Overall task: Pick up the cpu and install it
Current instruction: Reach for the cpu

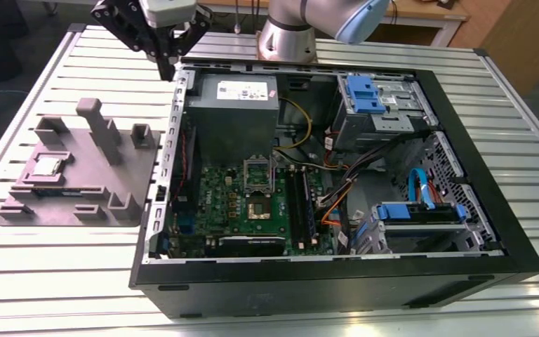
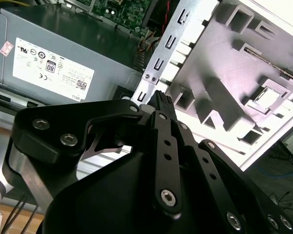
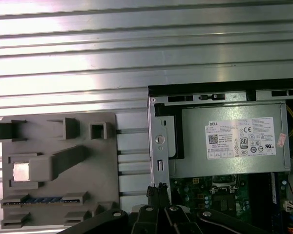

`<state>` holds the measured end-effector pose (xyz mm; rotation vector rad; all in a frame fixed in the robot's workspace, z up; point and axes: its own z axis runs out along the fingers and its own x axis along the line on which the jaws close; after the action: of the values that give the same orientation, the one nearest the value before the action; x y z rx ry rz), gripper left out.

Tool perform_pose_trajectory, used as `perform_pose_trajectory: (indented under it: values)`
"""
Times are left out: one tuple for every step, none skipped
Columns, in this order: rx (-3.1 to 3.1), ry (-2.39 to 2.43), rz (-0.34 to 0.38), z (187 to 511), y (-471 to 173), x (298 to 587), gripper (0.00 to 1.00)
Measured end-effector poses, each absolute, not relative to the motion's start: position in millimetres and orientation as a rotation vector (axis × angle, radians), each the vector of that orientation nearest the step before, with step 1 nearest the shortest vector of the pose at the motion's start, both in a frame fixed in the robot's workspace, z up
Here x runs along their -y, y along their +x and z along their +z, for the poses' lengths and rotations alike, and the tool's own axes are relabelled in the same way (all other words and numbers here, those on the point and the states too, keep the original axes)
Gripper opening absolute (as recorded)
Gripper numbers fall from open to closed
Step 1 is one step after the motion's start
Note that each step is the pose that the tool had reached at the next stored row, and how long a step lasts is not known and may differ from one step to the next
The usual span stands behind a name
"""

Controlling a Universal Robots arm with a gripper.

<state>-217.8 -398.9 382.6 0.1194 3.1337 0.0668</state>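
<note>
The cpu (image 1: 45, 166) is a small silvery square lying in a recess of the grey moulded tray (image 1: 82, 200), on the exterior view's left. It also appears in both wrist views, cpu (image 2: 266, 99) and cpu (image 3: 21, 171). My gripper (image 1: 166, 68) hangs above the table at the back, over the far left corner of the open computer case, well apart from the tray. Its fingertips (image 2: 161, 100) meet with nothing between them. The motherboard's metal-framed socket (image 1: 258, 206) lies inside the case, its frame lifted.
The open black computer case (image 1: 344, 277) fills the middle and right of the slatted metal table (image 1: 54, 267). Inside are a big grey box with a white label (image 1: 232, 116), loose cables (image 1: 344, 189) and blue drive brackets (image 1: 363, 95). Upright posts (image 1: 96, 123) rise from the tray.
</note>
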Motion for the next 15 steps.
perform_pose_trajectory:
  values:
    - [-3.134, 0.12, 0.067, 382.5, -218.1, 398.9, 0.1]
    - [-3.134, 0.119, 0.067, 382.5, -218.3, 398.9, 0.1]
    - [-3.134, 0.12, 0.067, 382.5, -218.5, 398.9, 0.1]
    - [-3.134, 0.119, 0.067, 382.5, -218.7, 398.9, 0.1]
    - [-3.134, 0.119, 0.067, 382.4, -218.9, 398.9, 0.1]
    - [-3.134, 0.119, 0.067, 382.4, -219.2, 398.9, 0.1]
    - [-3.134, 0.119, 0.067, 382.4, -219.4, 398.9, 0.1]
    - [-3.134, 0.12, 0.067, 382.4, -219.7, 398.9, 0.1]
    - [-3.134, 0.12, 0.067, 382.4, -219.9, 398.9, 0.1]
    - [-3.134, 0.119, 0.067, 382.3, -220.2, 398.9, 0.1]
    - [-3.134, 0.119, 0.067, 382.3, -220.4, 398.9, 0.1]
    - [-3.134, 0.12, 0.067, 382.3, -220.7, 398.9, 0.1]
    - [-3.134, 0.12, 0.067, 382.3, -220.9, 398.9, 0.1]
    - [-3.134, 0.119, 0.067, 382.3, -221.1, 398.9, 0.1]
    - [-3.134, 0.12, 0.067, 382.3, -221.9, 398.9, 0.1]
